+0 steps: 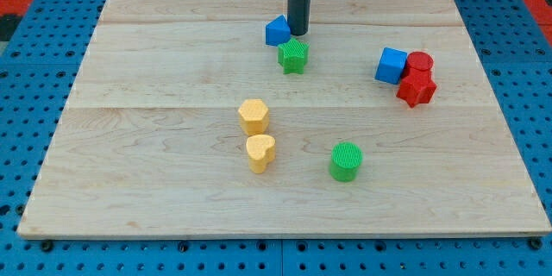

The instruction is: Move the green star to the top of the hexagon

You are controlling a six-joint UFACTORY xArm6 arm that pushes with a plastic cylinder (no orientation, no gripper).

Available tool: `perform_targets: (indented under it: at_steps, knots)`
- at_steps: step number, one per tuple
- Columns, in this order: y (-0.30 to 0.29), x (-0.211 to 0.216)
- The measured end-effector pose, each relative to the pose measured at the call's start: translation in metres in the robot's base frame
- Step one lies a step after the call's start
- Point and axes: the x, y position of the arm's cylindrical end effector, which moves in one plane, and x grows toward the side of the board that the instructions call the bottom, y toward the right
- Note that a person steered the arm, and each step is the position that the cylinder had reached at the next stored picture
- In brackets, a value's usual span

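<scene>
The green star [293, 54] lies on the wooden board near the view's top centre. The yellow hexagon [254, 116] sits below and left of it, near the board's middle. My tip [298, 33] is just above the green star, at its top edge, with the rod rising out of the view's top. A small blue block [277, 30] sits right at the tip's left side.
A yellow heart [260, 152] lies just below the hexagon. A green cylinder [346, 161] is at lower centre right. At the right are a blue cube [391, 65], a red cylinder [420, 62] and a red star-like block [417, 88], clustered together.
</scene>
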Motion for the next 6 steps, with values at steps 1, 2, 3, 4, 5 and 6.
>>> perform_targets:
  at_steps: [1, 2, 3, 4, 5, 6]
  knots:
    - [0.031, 0.015]
    - [0.027, 0.048]
    - [-0.014, 0.052]
    - [-0.044, 0.063]
    - [-0.023, 0.063]
    - [0.027, 0.056]
